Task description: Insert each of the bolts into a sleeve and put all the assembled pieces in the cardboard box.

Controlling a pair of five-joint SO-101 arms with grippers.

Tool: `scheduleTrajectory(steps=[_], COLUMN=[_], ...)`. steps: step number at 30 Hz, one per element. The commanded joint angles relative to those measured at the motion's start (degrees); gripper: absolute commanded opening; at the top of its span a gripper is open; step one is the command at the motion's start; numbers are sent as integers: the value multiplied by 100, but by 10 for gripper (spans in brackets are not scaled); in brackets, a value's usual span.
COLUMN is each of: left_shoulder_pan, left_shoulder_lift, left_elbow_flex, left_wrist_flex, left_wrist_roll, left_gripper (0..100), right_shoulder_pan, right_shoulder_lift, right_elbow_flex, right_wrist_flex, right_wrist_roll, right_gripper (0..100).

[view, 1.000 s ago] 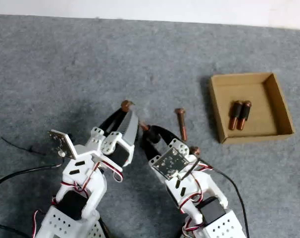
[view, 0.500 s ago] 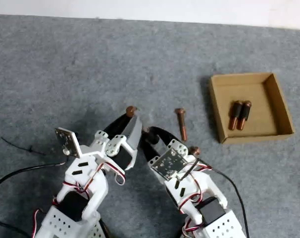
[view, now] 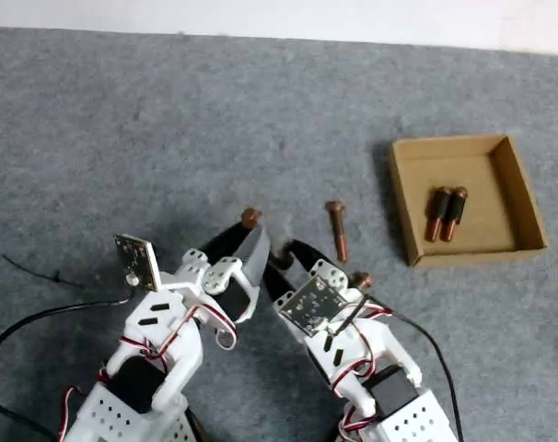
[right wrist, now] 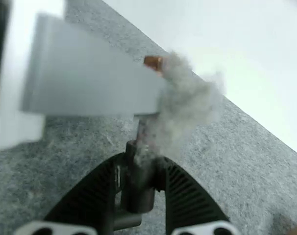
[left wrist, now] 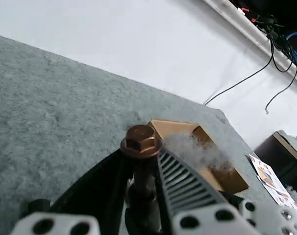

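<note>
Copper-coloured hex-head bolt (left wrist: 141, 141), pinched in left gripper (left wrist: 144, 169), may jam or slip if misaligned with dark cylindrical sleeve (right wrist: 137, 193) clamped by right gripper (right wrist: 138, 164)

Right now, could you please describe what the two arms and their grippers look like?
The left arm and right arm are white plastic shells with black servo motors and looping red, white and black wires. The left gripper and right gripper have tapered dark fingers with ribbed inner faces. Each wrist bears a small square camera board, and thin black cables trail over the carpet.
</note>
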Motion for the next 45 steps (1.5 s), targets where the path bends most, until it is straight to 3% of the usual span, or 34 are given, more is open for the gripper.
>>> scheduleTrajectory(steps=[1,5,23,31,42,45], left_shoulder_pan=[40,84,84,84,-242,-426], left_shoulder_lift=[-101,-101,-101,-101,-101,-110], left_elbow_flex=[-171,-4,180,259,233,198], left_wrist_flex=[44,44,44,158,132,132], left_wrist_roll=[-44,-492,-536,-844,-835,-475], left_gripper=[6,6,11,227,228,228], right_shoulder_pan=[145,154,312,312,312,312], right_shoulder_lift=[-84,-84,-84,-84,-84,-84], right_elbow_flex=[585,585,585,585,585,585], right_wrist_flex=[-4,-4,-4,-4,-4,-4], right_wrist_roll=[18,18,18,18,18,18], right_gripper=[5,5,5,5,5,5])
